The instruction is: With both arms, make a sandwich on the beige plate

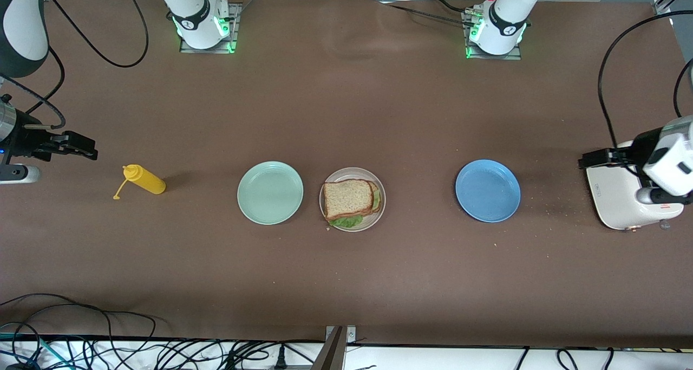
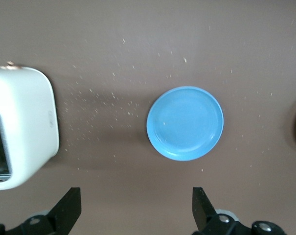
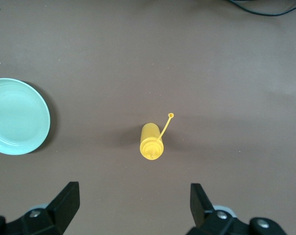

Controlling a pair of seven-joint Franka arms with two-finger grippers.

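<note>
A robotics lab, staged as a kitchen. Two white arms are bolted by metal base plates [image 1: 207, 31] to a brown-covered counter [image 1: 346, 272], green lights glowing at their bases around 11 and 1 o'clock. Loose black cables [image 1: 97, 343] tangle along the 6 o'clock edge. The kitchenware is sparse props: coloured plates, a yellow squeeze bottle [image 1: 145, 179], a white toaster [image 1: 622, 196].

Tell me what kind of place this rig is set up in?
Most likely a robotics lab staged as a kitchen bench, not a real kitchen: a bare brown-covered table with bolted arm bases, loose black cables along its edge, and props: three small round plates, a white toaster, a yellow squeeze bottle.
</note>
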